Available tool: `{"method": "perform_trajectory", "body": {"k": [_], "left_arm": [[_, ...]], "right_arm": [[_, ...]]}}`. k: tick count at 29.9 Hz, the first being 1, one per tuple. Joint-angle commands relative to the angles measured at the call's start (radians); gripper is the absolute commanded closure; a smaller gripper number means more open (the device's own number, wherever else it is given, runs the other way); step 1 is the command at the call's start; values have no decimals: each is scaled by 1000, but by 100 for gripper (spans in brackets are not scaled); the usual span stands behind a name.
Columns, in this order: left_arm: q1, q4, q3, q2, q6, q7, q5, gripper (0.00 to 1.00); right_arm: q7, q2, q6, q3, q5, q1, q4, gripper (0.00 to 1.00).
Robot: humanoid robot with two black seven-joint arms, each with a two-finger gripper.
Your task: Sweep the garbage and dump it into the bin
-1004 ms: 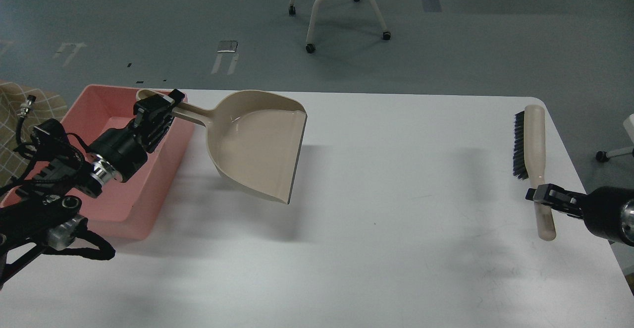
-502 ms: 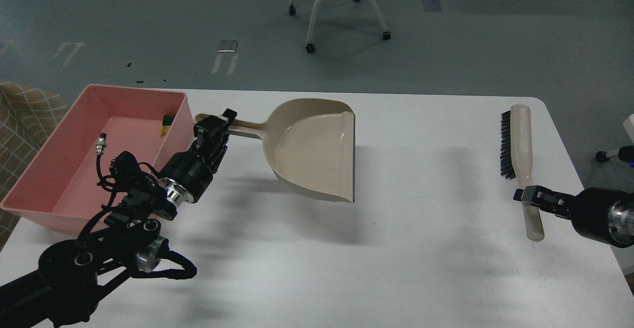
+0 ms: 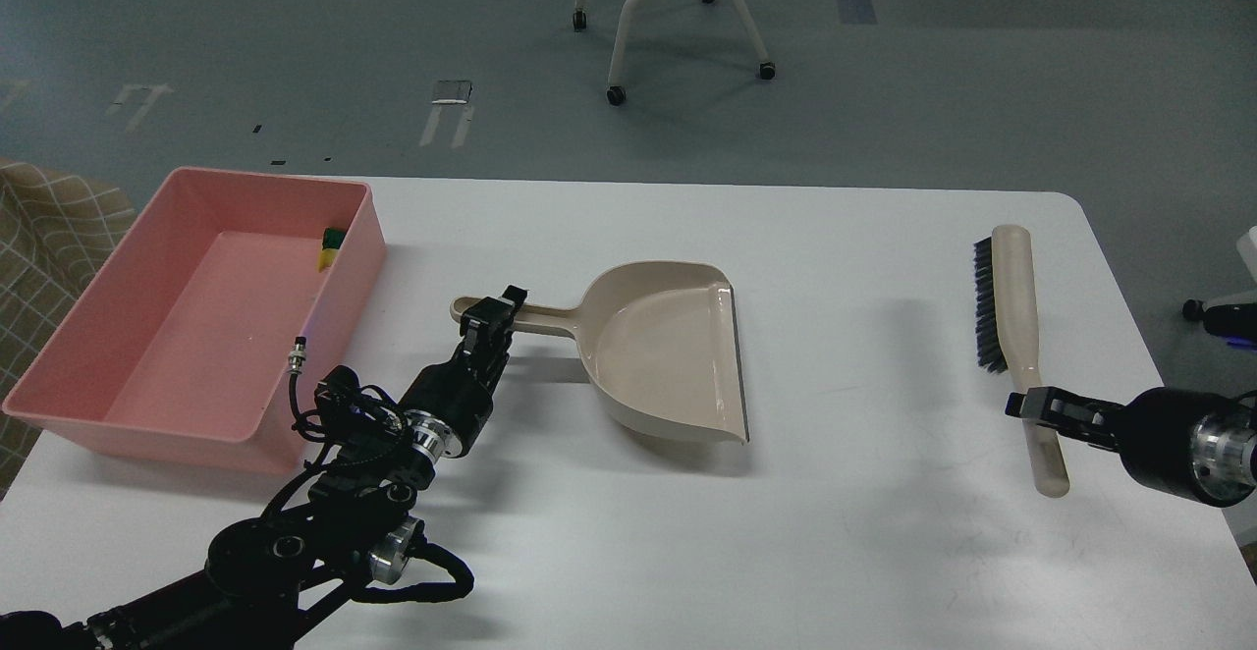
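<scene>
A grey floor with a wheeled chair (image 3: pixel 668 2) lies behind a white table (image 3: pixel 835 532) that fills most of the view. At the table's far left corner sits the pink bin (image 3: pixel 128 414), a wide shallow tray; inside it, against the right wall near the far end, lies a yellow sponge scrap (image 3: pixel 329 249) with a dark green back. The thin whitish scrap cannot be made out. Near the middle of the table the beige dustpan (image 3: pixel 668 355) is held just above the surface with its open mouth facing right and its handle pointing left. The left gripper (image 3: pixel 491 314) has its jaws pinched on that handle. Toward the right edge the beige brush (image 3: pixel 1016 336) is held above the table with black bristles facing left, and the right gripper (image 3: pixel 1036 405) has its jaws clamped on the lower handle.
</scene>
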Motion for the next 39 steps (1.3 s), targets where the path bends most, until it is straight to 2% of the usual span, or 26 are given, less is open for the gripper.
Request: {"method": "perform_trajectory", "body": {"k": [1,3,4,5,8,14,17,21,23,31,39], "left_arm": [[-4,-2,-3,-4,27,-1,1,86],[-4,-4,-3,-4,33,-2,1,77],[-4,-7,-4,0,33,-2,3,62],[-4,-12,-4,5,35,-4,5,53],[-3,-18,-4,14,35,-5,14,46],[-3,-27,-4,23,35,-25,61,42],[-3,-54,-6,48,35,-25,61,42],[-3,-82,-9,92,35,-24,61,39],[-3,-88,-15,128,33,-24,60,38],[-6,-222,-48,336,33,-16,46,37],[-15,-295,-64,434,29,-14,41,35]], "right_arm": [[0,-1,0,-25,-12,-6,-1,100],[0,1,0,-31,-14,-6,-1,96],[0,1,0,-33,-14,-6,-2,89],[0,2,0,-33,-14,-6,-4,82],[0,4,0,-36,-14,-6,-11,73],[0,6,0,-40,-14,-9,-14,58],[0,6,0,-40,-13,-11,-14,42],[0,7,0,-36,-11,-9,-11,38],[0,15,0,-28,-9,-5,-5,31],[2,18,0,79,-3,-5,1,28],[3,41,0,206,66,-3,-2,23]]}}
